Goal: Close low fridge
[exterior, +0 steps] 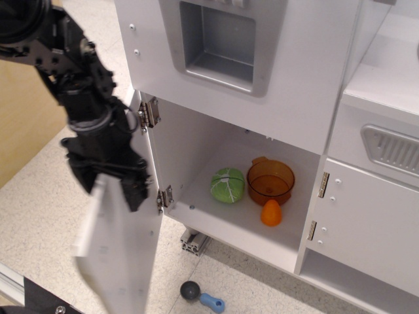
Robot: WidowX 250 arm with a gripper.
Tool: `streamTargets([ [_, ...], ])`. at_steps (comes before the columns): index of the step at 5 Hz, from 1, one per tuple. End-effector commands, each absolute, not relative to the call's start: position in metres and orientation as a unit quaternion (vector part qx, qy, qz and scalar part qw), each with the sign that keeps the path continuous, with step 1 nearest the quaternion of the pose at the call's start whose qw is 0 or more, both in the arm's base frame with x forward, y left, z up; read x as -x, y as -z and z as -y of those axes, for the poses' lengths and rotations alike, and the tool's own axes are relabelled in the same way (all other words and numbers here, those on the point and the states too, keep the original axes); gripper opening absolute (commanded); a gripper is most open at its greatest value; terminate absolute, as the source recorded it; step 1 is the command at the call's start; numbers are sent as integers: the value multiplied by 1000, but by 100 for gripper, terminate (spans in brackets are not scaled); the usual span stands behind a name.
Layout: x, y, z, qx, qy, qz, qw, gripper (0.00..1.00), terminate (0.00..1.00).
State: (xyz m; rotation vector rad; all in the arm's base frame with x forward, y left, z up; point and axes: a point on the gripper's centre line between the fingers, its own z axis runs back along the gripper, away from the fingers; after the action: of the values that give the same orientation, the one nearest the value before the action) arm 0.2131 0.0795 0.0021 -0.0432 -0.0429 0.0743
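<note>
At lower left, the door (118,252) of the low fridge (242,190) stands roughly edge-on to the camera, hinged at its right side and blurred. We see the black arm reaching down from the upper left, with its fingers (134,193) against the door's upper edge, one on each side of the panel; they are apart, though dark and partly masked by the door. We judge this placement to suit a push: contact far from the hinges (162,197) gives leverage to swing the panel toward the opening. Inside the compartment we note a green cabbage (228,185), an orange bowl (270,181) and a small orange fruit (271,212), all set well back from the front lip, so they should not block closure. On the floor below lies a blue-handled utensil (201,297), apart from the door.
</note>
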Motion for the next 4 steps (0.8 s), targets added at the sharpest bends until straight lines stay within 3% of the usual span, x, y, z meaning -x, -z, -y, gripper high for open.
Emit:
streamTargets([
  [1,-242,-36,-46,31,-58,57,996,100,0],
  [2,-257,-52,-34,25,-82,86,993,100,0],
  [3,-252,-73,-26,31,-81,103,991,100,0],
  [4,-228,-90,-28,29,-45,94,994,100,0],
])
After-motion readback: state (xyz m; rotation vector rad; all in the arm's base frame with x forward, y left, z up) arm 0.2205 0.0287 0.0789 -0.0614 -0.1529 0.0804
